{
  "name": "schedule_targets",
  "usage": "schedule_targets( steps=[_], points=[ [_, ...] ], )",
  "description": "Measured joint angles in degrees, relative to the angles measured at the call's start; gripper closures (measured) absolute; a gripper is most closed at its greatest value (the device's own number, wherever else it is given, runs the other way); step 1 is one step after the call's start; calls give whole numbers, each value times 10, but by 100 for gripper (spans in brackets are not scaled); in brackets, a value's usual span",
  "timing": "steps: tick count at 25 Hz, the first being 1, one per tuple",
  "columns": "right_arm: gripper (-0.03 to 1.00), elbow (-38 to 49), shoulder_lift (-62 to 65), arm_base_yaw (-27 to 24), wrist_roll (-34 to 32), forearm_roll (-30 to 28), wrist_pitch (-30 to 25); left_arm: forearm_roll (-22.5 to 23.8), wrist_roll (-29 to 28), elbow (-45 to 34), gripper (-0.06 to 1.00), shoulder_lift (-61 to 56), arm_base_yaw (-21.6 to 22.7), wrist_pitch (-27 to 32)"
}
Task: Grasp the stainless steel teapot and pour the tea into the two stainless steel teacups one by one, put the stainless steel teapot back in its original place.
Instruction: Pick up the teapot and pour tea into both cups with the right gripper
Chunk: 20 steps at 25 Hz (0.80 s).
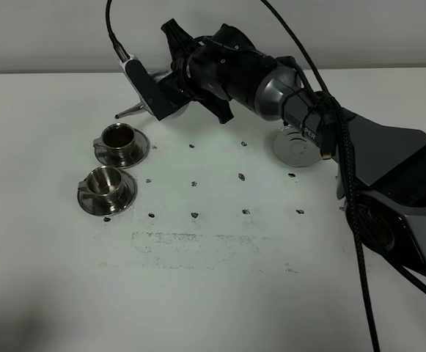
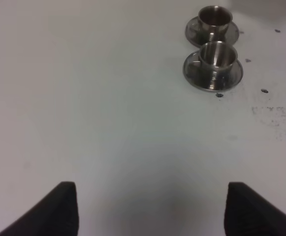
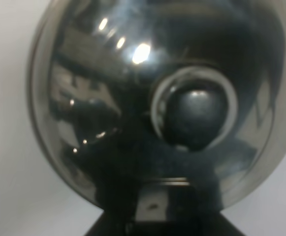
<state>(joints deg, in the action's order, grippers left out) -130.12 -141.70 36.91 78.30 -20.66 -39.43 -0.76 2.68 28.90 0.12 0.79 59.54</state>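
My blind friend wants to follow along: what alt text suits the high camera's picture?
A black robot arm's claw holds a steel teapot tipped over the left of a white table, spout beside the farther cup of two on saucers. It holds dark liquid; the nearer cup looks empty.

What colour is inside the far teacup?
Dark reddish-brown inside the far teacup, best seen in the exterior high view.

The right arm (image 1: 271,88) hides most of the stainless steel teapot (image 1: 128,112); the left gripper (image 2: 150,209) shows only its tips, the rest cut off.
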Motion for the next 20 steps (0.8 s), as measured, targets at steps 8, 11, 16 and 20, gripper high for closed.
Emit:
schedule_targets(
  steps=[8,11,16,20],
  points=[
    [77,0,40,-13,-56,108,-65,0,0,0,34,0,0,0],
    [77,0,52,-18,-108,144,-81,0,0,0,34,0,0,0],
    [77,0,59,-22,-186,188,-121,0,0,0,34,0,0,0],
    [77,0,59,-23,-223,214,-152,0,0,0,34,0,0,0]
  ],
)
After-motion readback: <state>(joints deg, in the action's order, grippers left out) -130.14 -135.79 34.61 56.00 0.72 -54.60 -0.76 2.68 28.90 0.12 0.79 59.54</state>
